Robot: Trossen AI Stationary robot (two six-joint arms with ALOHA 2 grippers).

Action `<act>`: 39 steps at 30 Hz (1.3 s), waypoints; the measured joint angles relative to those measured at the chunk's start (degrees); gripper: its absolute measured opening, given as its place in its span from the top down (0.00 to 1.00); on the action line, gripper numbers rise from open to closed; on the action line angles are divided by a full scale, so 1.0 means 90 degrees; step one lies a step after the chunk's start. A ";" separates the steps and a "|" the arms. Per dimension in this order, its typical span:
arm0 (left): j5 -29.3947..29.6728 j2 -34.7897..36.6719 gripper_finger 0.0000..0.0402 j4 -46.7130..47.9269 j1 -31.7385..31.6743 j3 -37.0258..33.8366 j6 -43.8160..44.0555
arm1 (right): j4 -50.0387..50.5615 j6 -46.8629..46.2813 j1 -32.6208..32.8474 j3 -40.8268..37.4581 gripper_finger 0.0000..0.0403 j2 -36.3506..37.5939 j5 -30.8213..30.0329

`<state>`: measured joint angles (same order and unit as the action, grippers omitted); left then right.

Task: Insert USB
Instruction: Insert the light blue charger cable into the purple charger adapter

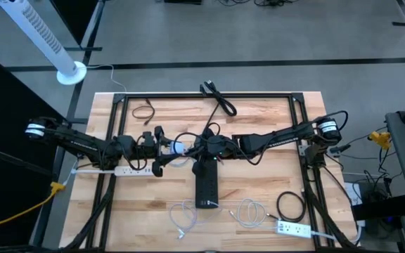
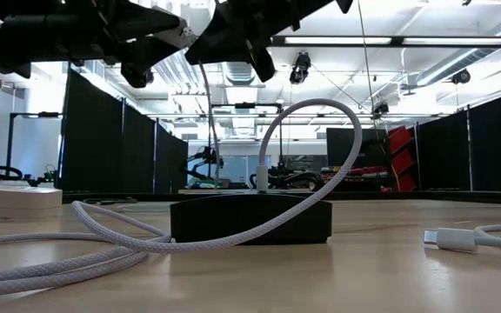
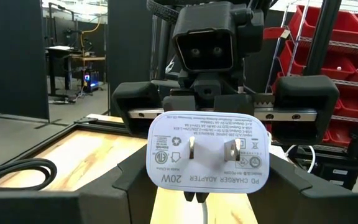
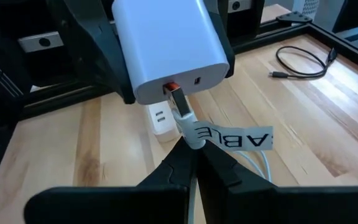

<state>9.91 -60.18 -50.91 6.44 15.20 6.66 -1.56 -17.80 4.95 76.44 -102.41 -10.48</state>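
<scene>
A white 20W charger adapter (image 3: 207,155) hangs above mid-table with my left gripper (image 1: 167,148) shut on it; its prongs face the left wrist camera. Its other face has an orange port (image 4: 171,87). A white USB plug (image 4: 180,106) with a paper tag (image 4: 232,138) has its metal tip at that port. How deep it sits I cannot tell. My right gripper (image 4: 196,163) is shut on the plug's cable end. The white cable (image 2: 311,165) loops down to the table. My left gripper pinches the adapter's two side faces (image 3: 155,163) between its fingers (image 3: 126,180), coming level from the table's left. The adapter is lifted clear of the table, its port face toward the right arm. My right gripper pinches the plug's rear end (image 4: 191,140) between its two fingertips (image 4: 176,163), coming slanted down from the table's right, along the plug. The plug points at the adapter, clear of the table, and the cable trails slack below.
A black power strip (image 1: 206,184) lies below the grippers. A white power strip (image 1: 129,170) lies at the left, another (image 1: 294,228) at the near right. Black cables (image 1: 220,98) (image 1: 290,205) and white cables (image 1: 183,214) lie about the wooden table (image 1: 259,119).
</scene>
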 joint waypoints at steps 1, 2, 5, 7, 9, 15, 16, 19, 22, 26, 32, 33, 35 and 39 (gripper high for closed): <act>0.0000 0.0000 0.52 0.0010 0.0000 0.0000 0.0000 | 0.0023 0.0000 0.0000 0.0000 1.00 -0.0001 0.0002; -0.0001 -0.0001 0.52 0.0017 0.0000 0.0000 -0.0002 | 0.0062 -0.0007 0.0000 -0.0002 1.00 -0.0002 0.0003; -0.0002 -0.0059 0.52 0.0065 0.0000 0.0000 -0.0063 | 0.0130 -0.0017 0.0000 -0.0004 1.00 -0.0002 0.0007; -0.0005 -0.0135 0.52 0.0047 0.0001 0.0000 -0.0168 | 0.0165 -0.0019 0.0000 -0.0011 1.00 -0.0002 0.0007; -0.0005 -0.0228 0.52 0.0023 0.0011 0.0001 -0.0246 | 0.0198 -0.0019 0.0000 -0.0025 1.00 -0.0005 0.0008; -0.0017 -0.0420 0.52 -0.0161 0.0015 0.0005 -0.0286 | 0.0233 -0.0026 0.0000 -0.0033 1.00 -0.0015 0.0007; -0.0015 -0.0423 0.52 -0.0172 0.0015 0.0005 -0.0294 | 0.0227 -0.0052 0.0000 -0.0040 1.00 -0.0015 0.0008; -0.0015 -0.0423 0.52 -0.0174 0.0015 0.0005 -0.0353 | 0.0208 -0.0066 0.0000 -0.0061 1.00 -0.0015 0.0012; -0.0015 -0.0424 0.52 -0.0176 0.0015 0.0005 -0.0355 | 0.0206 -0.0075 0.0000 -0.0066 1.00 -0.0040 0.0016; -0.0010 -0.0427 0.52 -0.0174 0.0015 0.0005 -0.0355 | 0.0227 -0.0126 0.0002 -0.0085 1.00 -0.0049 0.0019; -0.0007 -0.0427 0.52 -0.0178 0.0015 0.0005 -0.0355 | 0.0287 -0.0192 0.0000 -0.0090 1.00 -0.0051 0.0002; -0.0007 -0.0427 0.52 -0.0178 0.0015 0.0005 -0.0355 | 0.0305 -0.0193 0.0000 -0.0090 1.00 -0.0051 0.0000; -0.0007 -0.0427 0.52 -0.0179 0.0015 0.0005 -0.0355 | 0.0330 -0.0194 0.0000 -0.0092 1.00 -0.0051 -0.0002; -0.0007 -0.0427 0.52 -0.0185 0.0015 0.0005 -0.0352 | 0.0327 -0.0194 0.0000 -0.0092 1.00 -0.0051 -0.0002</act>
<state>9.85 -64.03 -52.57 6.57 15.25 3.49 1.39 -19.55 4.95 75.61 -102.87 -10.50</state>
